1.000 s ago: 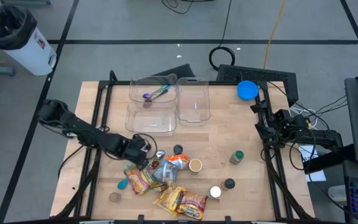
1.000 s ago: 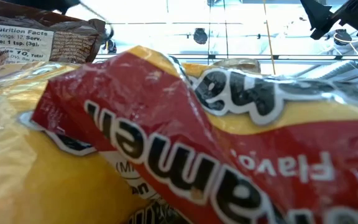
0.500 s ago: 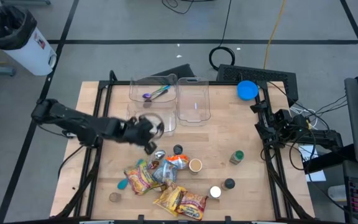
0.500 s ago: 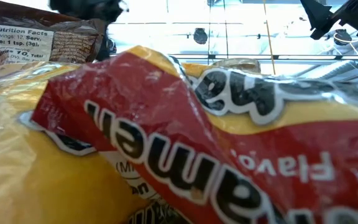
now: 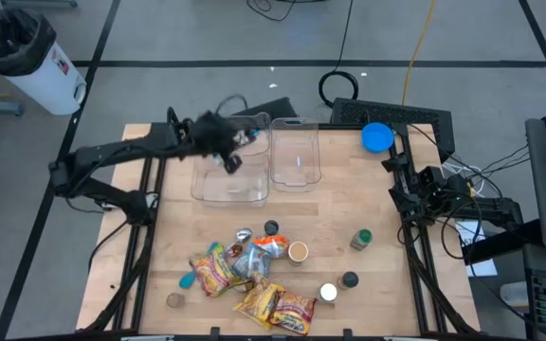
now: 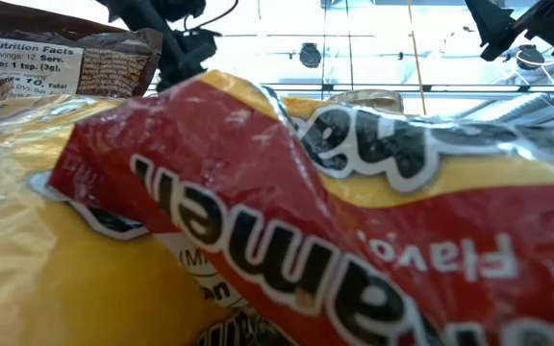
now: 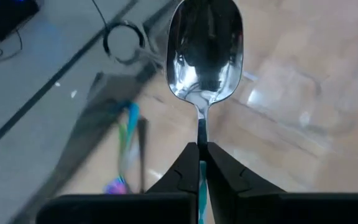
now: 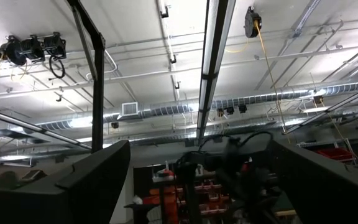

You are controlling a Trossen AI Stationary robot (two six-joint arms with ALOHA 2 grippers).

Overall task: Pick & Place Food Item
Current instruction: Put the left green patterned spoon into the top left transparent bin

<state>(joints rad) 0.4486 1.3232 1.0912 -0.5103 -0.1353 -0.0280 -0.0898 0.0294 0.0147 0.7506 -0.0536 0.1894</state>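
Over the far left of the table (image 5: 349, 204), the left gripper (image 5: 224, 142) hangs above the left clear bin (image 5: 230, 170), its fingers (image 7: 182, 174) clamped on the thin handle of a metal spoon (image 7: 204, 53). Seen from the left wrist, the spoon's shiny bowl points away from the gripper, over the bin's clear floor, with a purple and green utensil (image 7: 124, 149) lying blurred to one side. From above, that utensil (image 5: 240, 140) rests in the far part of the same bin. A second clear bin (image 5: 295, 152) sits just right of the first. Near the table's front edge lies a heap of snack packets (image 5: 245, 275), with small jars and a foil cup scattered around it. A yellow and red packet (image 6: 287, 211) fills the low view. At the right edge, the right gripper (image 5: 401, 175) waits off the work area; it is wide open. A blue bowl (image 5: 377, 137) lies at the far right corner.
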